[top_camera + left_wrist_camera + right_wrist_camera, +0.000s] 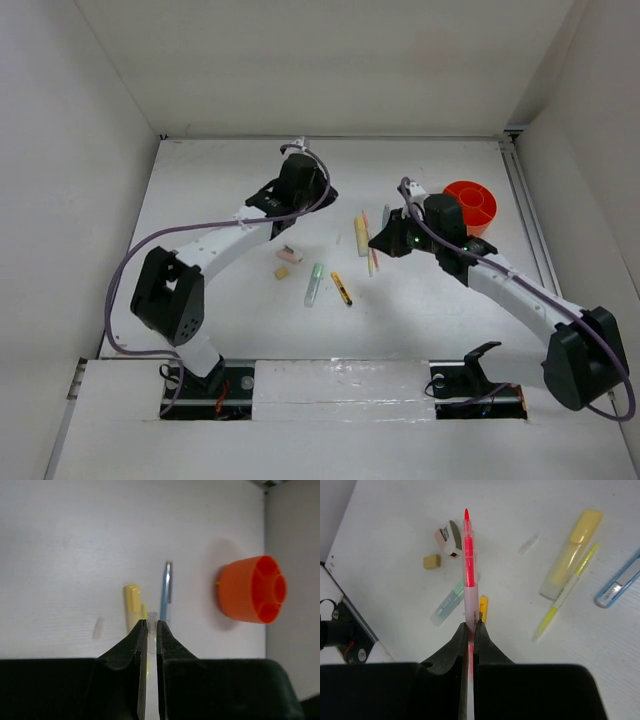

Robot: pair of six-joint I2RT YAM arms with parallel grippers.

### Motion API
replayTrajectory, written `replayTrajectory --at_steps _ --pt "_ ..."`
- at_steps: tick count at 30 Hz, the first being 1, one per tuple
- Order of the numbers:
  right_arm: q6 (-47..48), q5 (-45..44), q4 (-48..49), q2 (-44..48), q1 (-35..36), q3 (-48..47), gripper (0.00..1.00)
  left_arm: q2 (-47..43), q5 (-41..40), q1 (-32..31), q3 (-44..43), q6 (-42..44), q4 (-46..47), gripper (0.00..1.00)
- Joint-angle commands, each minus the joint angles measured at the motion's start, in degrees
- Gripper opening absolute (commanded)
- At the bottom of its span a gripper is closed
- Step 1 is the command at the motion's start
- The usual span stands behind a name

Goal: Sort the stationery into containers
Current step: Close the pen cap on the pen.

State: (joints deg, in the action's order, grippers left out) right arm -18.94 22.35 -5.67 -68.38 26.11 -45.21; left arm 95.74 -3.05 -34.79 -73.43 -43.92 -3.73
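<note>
Within shut right pincer, red pen; left pincer, clear tube.

Pens, markers, two erasers

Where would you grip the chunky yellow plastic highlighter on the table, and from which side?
Probably mid-barrel, from straight above, jaws across its width: the chunky yellow highlighter lies flat, though the thin yellow pen beside it crowds one side.
</note>
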Motion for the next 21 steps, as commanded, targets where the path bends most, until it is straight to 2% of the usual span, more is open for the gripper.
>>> replayTrajectory --at_steps 1,6,11,21 --pt "-3.82 4.99 8.39 -2.98 1.22 -0.76 0.00 -4.07 2.43 -0.02 2.93 2.35 10.92 0.00" --pt "-6.81 5.69 12.35 -5.79 4.03 -0.76 0.00 -6.88 2.43 -0.02 5.93 1.12 17.61 0.00" --pt "-7.87 4.11 14.46 -5.80 6.06 -1.81 0.00 -6.89 4.02 -0.02 5.14 1.65 17.61 0.00" --pt "-7.87 3.58 14.46 -9.23 5.44 -4.09 0.00 -9.25 5.86 -0.02 9.80 2.17 21.66 0.00"
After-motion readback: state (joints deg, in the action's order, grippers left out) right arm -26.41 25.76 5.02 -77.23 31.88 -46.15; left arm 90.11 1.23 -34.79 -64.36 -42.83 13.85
